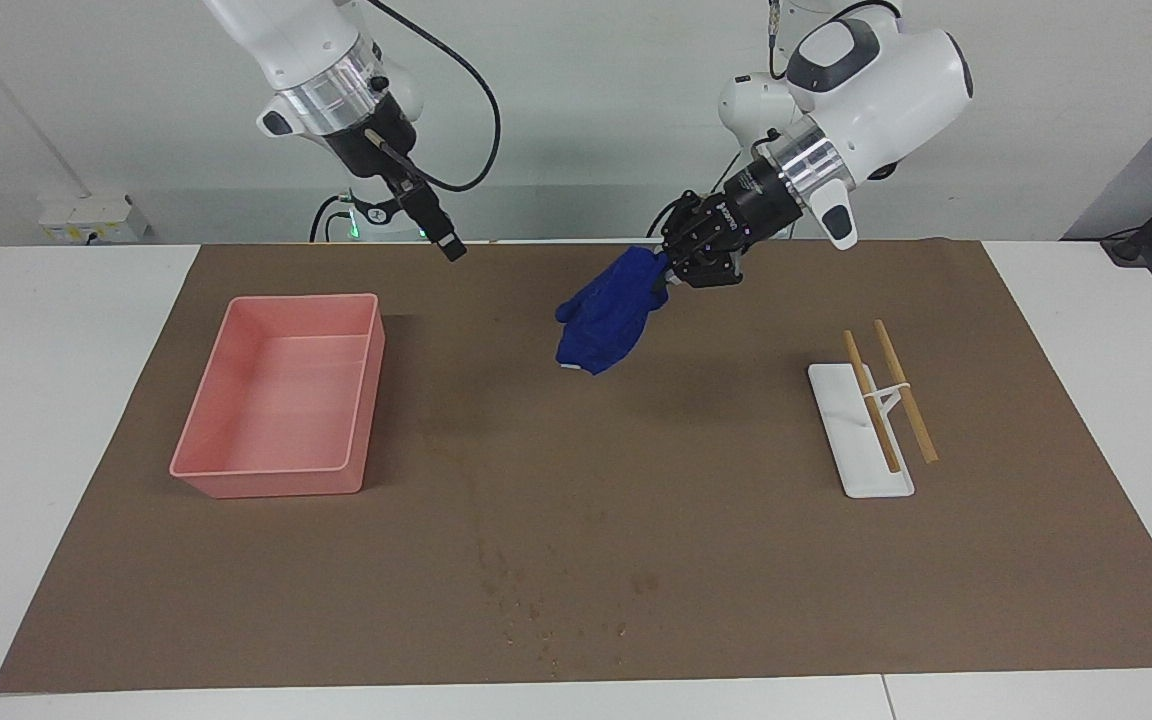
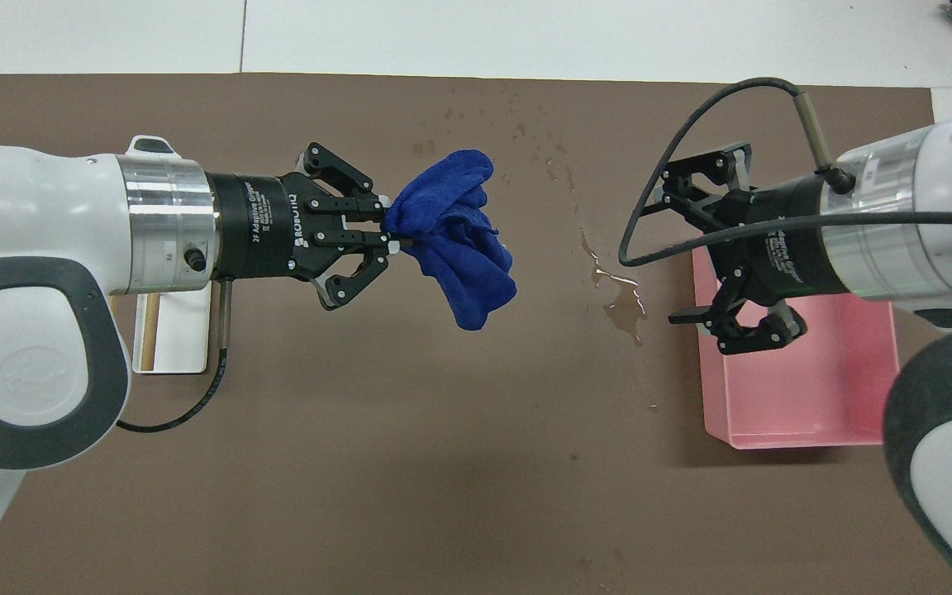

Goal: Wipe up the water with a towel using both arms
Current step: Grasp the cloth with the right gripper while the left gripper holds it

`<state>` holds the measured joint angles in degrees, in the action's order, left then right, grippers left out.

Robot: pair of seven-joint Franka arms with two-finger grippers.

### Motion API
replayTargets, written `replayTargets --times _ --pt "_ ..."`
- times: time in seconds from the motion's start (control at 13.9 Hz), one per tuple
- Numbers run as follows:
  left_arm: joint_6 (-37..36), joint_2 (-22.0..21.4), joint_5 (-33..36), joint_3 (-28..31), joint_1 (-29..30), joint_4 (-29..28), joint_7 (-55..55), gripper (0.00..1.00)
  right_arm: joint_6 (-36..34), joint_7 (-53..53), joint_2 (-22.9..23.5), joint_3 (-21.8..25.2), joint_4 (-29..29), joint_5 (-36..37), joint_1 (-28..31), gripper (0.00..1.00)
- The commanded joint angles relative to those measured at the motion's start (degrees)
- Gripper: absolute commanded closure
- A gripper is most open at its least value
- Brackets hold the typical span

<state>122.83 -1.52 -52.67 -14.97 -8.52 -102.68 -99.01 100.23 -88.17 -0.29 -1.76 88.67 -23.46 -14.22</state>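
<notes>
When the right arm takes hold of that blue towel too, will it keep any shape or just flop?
Probably flop: the towel hangs in loose folds below the left claw, pinched by one corner. It looks light, since a fingertip pinch carries it all. The open right claw, up over the mat beside the pink tray, may need a dangling fold rather than an edge.

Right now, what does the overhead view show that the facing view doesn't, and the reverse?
Overhead only: the glossy puddle on the brown mat beside the pink tray, and the right gripper's open fingers over the tray's edge.

Facing only: both arm bases at the wall, and the whole white stand with its two wooden sticks; the left arm covers most of it from above.

Both: the left gripper shut on the blue towel, which hangs clear of the mat, and scattered drops.
</notes>
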Motion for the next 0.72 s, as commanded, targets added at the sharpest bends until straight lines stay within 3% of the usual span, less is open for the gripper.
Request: replayTargets --times 0.0,0.65 --pt "5.1 -1.9 -1.4 0.6 -4.0 -2.4 -3.7 1.0 4.4 -9.3 0.5 0.1 1.9 -2.9 -1.9 0.0" --pt "8.0 -2.6 -2.8 0.2 -8.4 -2.2 -7.3 1.0 16.6 -13.0 5.8 0.0 3.2 -9.6 -3.6 0.0"
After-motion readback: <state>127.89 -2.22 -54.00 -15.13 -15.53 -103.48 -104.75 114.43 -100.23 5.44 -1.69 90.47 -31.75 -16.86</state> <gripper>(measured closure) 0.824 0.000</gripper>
